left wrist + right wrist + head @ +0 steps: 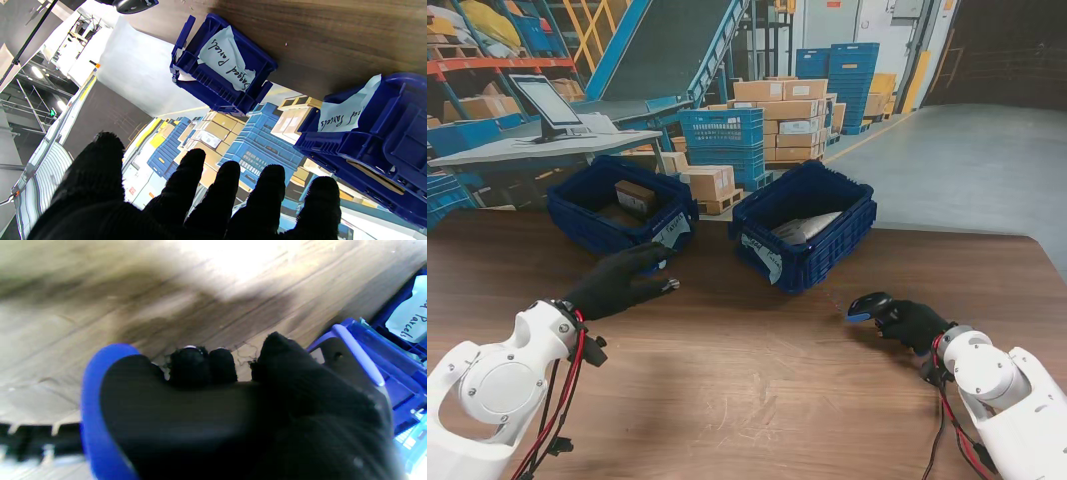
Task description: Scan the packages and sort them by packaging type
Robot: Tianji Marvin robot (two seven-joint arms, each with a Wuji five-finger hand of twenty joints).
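My left hand, in a black glove, hovers over the table just in front of the left blue bin. Its fingers are spread and hold nothing. A cardboard box lies in that bin. The right blue bin, labelled "Bagged Parcels", holds a silvery bagged parcel. My right hand rests near the table's right side, shut on a black and blue barcode scanner. The scanner's body fills the right wrist view and points toward the right bin.
Both bins stand at the far edge of the brown wooden table, with a gap between them. Behind the table is a warehouse backdrop with stacked cartons, blue crates and a monitor.
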